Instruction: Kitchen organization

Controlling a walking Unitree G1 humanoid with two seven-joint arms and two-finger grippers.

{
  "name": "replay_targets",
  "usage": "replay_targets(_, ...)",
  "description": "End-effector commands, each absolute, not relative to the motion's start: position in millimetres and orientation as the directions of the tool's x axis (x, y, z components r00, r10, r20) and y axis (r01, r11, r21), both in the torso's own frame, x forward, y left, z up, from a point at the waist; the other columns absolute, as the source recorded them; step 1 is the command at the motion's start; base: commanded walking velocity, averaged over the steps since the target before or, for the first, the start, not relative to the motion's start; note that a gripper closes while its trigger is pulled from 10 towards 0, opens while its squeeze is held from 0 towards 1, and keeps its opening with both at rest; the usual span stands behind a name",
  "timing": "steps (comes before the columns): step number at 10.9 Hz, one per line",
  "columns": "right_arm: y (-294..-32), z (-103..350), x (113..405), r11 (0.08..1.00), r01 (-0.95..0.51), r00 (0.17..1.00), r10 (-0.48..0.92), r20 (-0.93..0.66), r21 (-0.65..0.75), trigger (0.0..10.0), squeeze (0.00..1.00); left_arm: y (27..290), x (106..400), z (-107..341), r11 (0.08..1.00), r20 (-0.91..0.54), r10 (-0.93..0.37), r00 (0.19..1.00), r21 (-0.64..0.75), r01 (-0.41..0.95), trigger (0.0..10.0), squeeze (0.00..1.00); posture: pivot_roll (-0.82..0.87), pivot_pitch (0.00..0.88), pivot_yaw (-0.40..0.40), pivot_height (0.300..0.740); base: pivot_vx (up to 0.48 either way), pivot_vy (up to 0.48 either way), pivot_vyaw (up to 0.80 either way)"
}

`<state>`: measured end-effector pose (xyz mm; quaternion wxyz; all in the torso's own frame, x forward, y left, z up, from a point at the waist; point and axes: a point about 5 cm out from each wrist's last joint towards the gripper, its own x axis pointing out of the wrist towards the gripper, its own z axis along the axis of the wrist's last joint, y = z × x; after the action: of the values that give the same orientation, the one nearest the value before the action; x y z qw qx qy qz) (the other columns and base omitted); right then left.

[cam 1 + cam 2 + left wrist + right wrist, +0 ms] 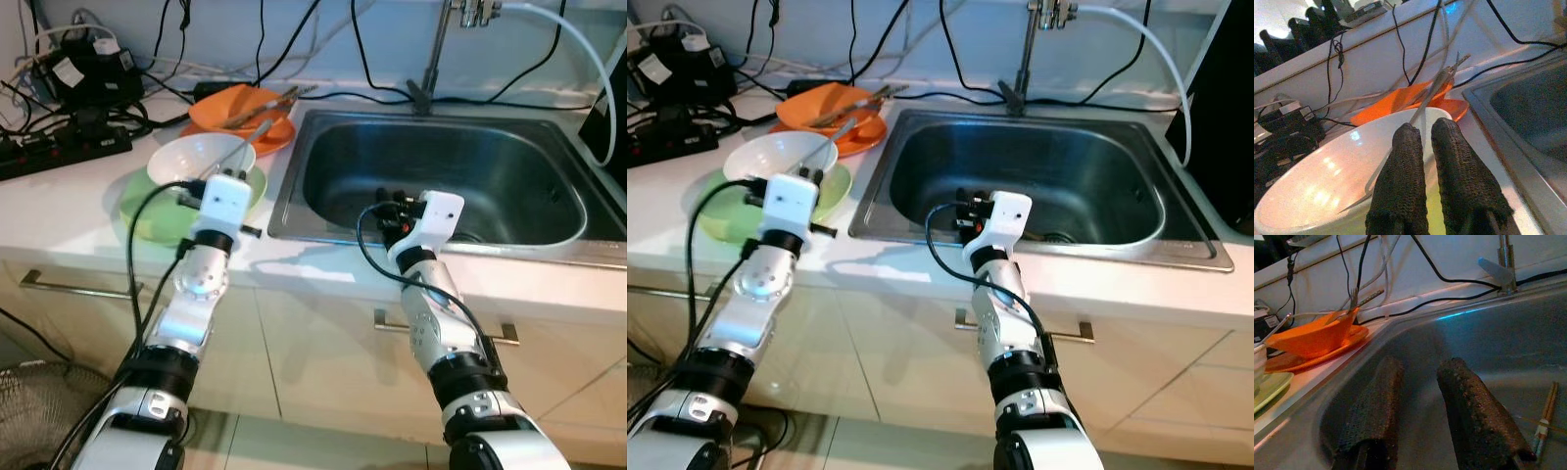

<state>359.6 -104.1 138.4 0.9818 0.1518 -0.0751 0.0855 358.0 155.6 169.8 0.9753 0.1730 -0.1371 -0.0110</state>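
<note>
Left pincer [1422,147] nearly closed at white bowl [201,157], sink [323,157] beside

Two bowls [201,157] — two plates [147,211] — one sink [441,176].

Black power strip [61,152] and tangled black cables [93,61] at counter's far left; white hose [578,44] arcs past the tap [436,49].

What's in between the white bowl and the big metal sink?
In the left eye view, the rim of the green plate under the white bowl, then bare white countertop up to the steel sink.
</note>
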Motion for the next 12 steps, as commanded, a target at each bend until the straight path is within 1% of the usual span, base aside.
replay_targets(1, -103, 131, 359, 0.94, -0.186, 0.979, 0.153, 0.132, 0.286, 10.0, 0.0, 161, 356, 174, 0.945, 0.275, -0.045, 0.96, 0.325, -0.049, 10.0, 0.0, 0.15, 0.007, 0.037, 0.74, 0.0, 0.0, 0.0)
replay_targets(3, -103, 130, 359, 0.94, -0.188, 0.979, 0.156, 0.129, 0.286, 10.0, 0.0, 167, 354, 176, 0.951, 0.269, -0.015, 0.963, 0.301, -0.069, 10.0, 0.0, 0.15, 0.011, 0.035, 0.74, 0.0, 0.0, 0.0)
replay_targets(6, -106, 129, 359, 0.942, -0.18, 0.981, 0.149, 0.126, 0.283, 10.0, 0.0, 172, 353, 169, 0.99, 0.2, 0.014, 0.98, 0.135, -0.042, 10.0, 0.0, 0.15, 0.016, 0.031, 0.74, 0.0, 0.0, 0.0)
replay_targets(8, -107, 130, 360, 0.943, -0.18, 0.981, 0.15, 0.126, 0.281, 10.0, 0.0, 173, 352, 167, 0.997, 0.171, 0.009, 0.985, 0.071, -0.022, 10.0, 0.0, 0.15, 0.023, 0.026, 0.74, 0.0, 0.0, 0.0)
replay_targets(12, -107, 131, 361, 0.942, -0.185, 0.98, 0.155, 0.125, 0.279, 10.0, 0.0, 189, 348, 177, 0.996, 0.188, 0.053, 0.981, 0.058, -0.064, 10.0, 0.0, 0.16, 0.025, 0.015, 0.74, 0.0, 0.0, 0.0)
